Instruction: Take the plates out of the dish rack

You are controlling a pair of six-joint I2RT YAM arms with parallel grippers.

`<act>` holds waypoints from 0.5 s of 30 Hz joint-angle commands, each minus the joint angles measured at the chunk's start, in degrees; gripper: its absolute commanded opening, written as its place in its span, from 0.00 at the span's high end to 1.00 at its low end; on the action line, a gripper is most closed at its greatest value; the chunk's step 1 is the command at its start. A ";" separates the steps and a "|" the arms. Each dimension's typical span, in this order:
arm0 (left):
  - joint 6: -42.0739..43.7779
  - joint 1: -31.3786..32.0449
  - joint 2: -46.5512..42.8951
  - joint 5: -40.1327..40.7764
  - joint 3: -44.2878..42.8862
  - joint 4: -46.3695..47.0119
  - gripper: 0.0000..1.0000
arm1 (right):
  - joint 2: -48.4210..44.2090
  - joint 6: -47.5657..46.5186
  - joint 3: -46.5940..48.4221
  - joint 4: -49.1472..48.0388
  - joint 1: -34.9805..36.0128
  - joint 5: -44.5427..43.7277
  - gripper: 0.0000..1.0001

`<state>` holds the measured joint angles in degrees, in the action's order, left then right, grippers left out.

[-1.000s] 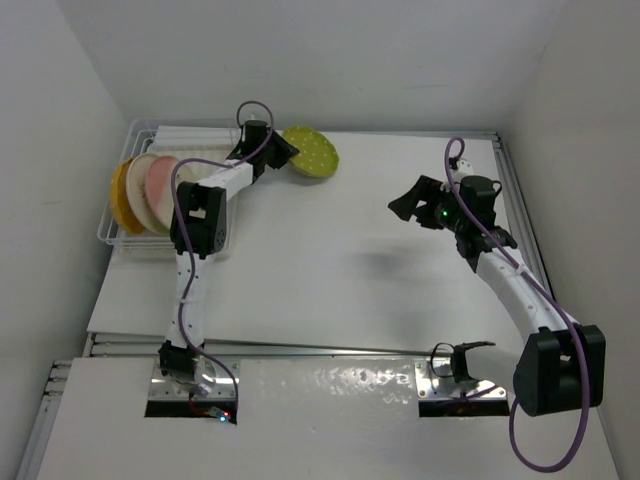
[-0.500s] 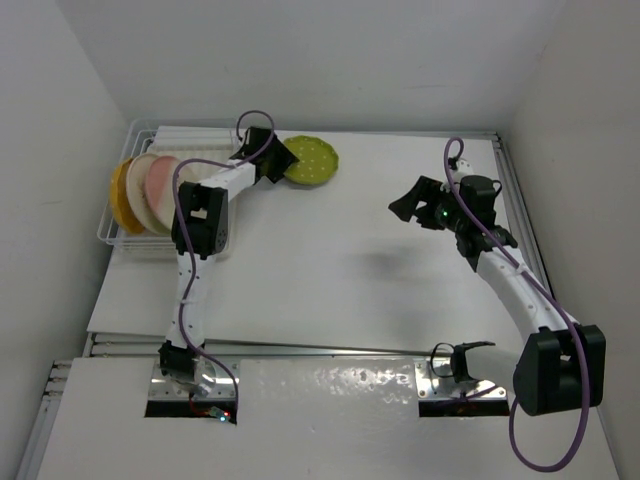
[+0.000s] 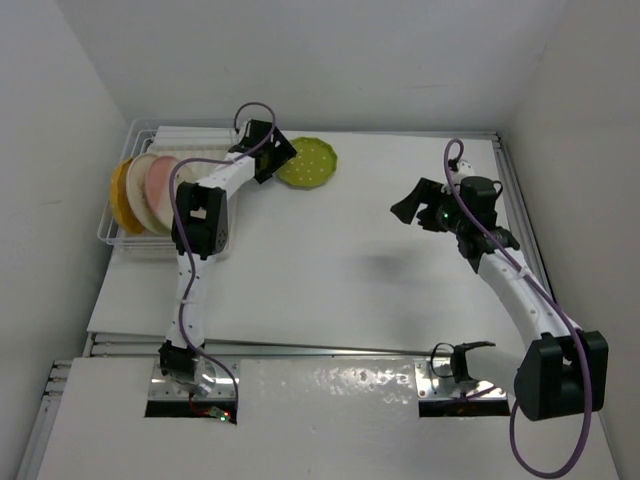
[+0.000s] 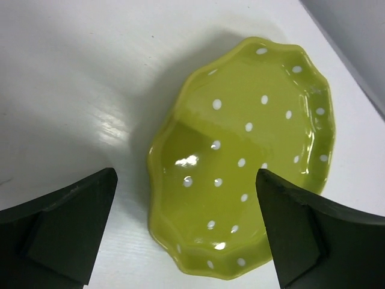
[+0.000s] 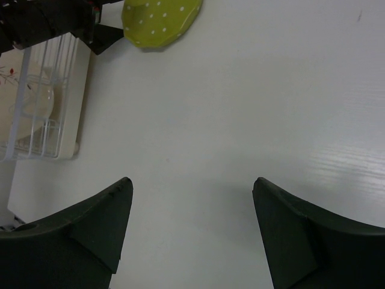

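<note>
Top view. Dish rack (image 3: pixel 112 238) sits at 10 o'clock on the table (image 3: pixel 340 280), beside the left wall. Four plates stand on edge in it, leaning: orange-yellow plate (image 3: pixel 119 196), cream plate (image 3: pixel 139 190), pink plate (image 3: pixel 163 178), whitish floral plate. Lime green plate (image 3: pixel 310 163) lies flat on the table at about 11 o'clock, outside the rack. Left gripper (image 3: pixel 280 160) is at that plate's 9 o'clock rim. Right gripper (image 3: pixel 405 203) hangs at 3 o'clock, well apart from all plates.

Left wrist view. Fingers spread wide, at 8 and 4 o'clock. Lime green plate lies face up between and beyond them. Nothing gripped.

Right wrist view. Fingers wide apart, at 7 and 5 o'clock, with only bare table between. Nothing held. Lime green plate is at 11 o'clock, dish rack at 9 o'clock.
</note>
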<state>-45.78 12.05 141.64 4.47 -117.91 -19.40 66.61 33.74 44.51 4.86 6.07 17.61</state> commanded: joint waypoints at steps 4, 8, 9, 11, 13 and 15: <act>9.11 1.39 -7.43 3.26 -1.80 -3.46 0.00 | -2.10 -3.06 3.21 3.48 0.61 -3.37 0.21; 22.88 4.55 -11.91 6.69 -2.67 -3.71 0.00 | -2.62 -4.12 2.86 4.10 0.79 -3.37 0.21; 24.49 4.99 -12.96 6.78 -4.59 -4.33 0.00 | -2.71 -4.55 2.43 4.10 0.88 -3.28 0.21; 28.35 5.35 -13.67 4.95 -6.36 -6.00 0.01 | -3.15 -5.17 1.46 3.84 1.14 -3.02 0.21; 31.61 5.35 -15.60 2.57 -7.34 -6.53 0.06 | -3.59 -5.61 0.84 3.49 1.14 -2.32 0.21; 35.84 5.35 -18.06 1.77 -6.99 -6.71 0.10 | -3.85 -6.31 -0.21 2.87 1.23 -1.52 0.21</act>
<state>-19.70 17.50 130.74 7.51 -122.06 -26.61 64.34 29.45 44.91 9.23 6.92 15.20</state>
